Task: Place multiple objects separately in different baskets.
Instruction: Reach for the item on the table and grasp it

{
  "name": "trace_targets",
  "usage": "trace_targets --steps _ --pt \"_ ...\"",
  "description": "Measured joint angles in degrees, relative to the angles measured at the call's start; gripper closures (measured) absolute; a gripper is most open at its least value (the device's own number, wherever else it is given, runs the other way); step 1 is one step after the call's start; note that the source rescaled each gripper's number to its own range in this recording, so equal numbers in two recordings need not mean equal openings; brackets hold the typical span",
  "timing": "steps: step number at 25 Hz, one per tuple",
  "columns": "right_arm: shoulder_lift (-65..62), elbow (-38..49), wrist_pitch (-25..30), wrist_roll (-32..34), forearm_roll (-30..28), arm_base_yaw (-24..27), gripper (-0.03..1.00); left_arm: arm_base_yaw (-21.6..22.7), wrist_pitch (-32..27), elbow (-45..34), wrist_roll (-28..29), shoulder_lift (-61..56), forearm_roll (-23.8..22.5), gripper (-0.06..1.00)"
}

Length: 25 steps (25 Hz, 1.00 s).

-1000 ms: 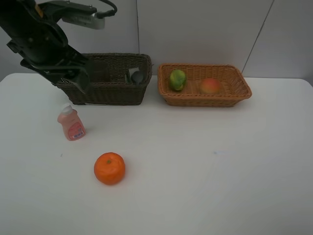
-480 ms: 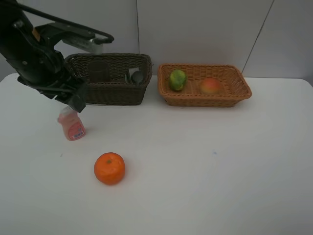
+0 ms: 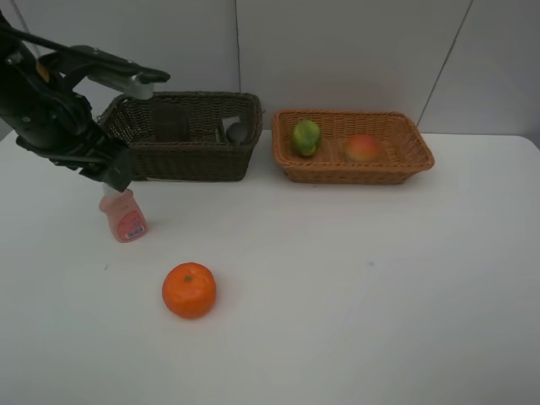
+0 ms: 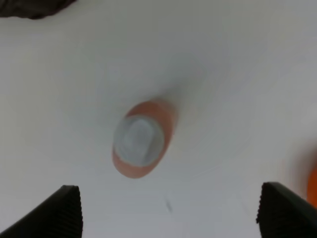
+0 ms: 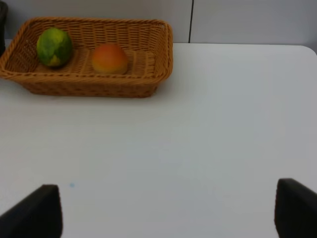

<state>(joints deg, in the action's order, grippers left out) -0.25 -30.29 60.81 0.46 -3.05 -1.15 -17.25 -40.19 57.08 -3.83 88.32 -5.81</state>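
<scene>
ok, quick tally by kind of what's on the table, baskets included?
Fruit: 3 (orange, green citrus, peach-like fruit)
Bottles: 2 (pink bottle, black bottle)
Cups: 1 (purplish cup)
Baskets: 2 (dark brown basket, tan basket)
Total: 8

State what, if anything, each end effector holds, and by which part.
Nothing is held. The left end effector hangs open above the white cap of the pink bottle, clear of it; the right end effector is open over the table.
</scene>
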Motion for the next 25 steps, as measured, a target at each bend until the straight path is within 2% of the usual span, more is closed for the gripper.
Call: trace_targets --steps 5,14,21,23,24,25 --pt "0.0 0.0 0.0 0.0 0.0 0.0 0.1 1.8 3.2 -0.1 -0.6 2.5 -0.1 0.03" --pt "0.0 0.0 0.0 0.0 0.0 0.0 0.1 1.8 8.8 -0.2 -1.7 13.0 -0.1 0.03" --pt "0.0 0.0 0.0 0.0 0.0 0.0 0.1 1.8 10.2 -0.2 -1.7 17.4 -0.1 0.04" --pt "0.0 0.0 0.0 0.0 0.0 0.0 0.1 1.8 10.8 -0.2 -1.7 17.5 -0.1 0.16" --pt "0.0 0.0 0.0 0.0 0.0 0.0 0.1 1.8 11.1 -0.2 -1.7 17.5 -0.1 0.26" --pt "0.0 0.0 0.0 0.0 0.0 0.0 0.1 1.8 11.3 -0.2 -1.7 17.5 -0.1 0.41"
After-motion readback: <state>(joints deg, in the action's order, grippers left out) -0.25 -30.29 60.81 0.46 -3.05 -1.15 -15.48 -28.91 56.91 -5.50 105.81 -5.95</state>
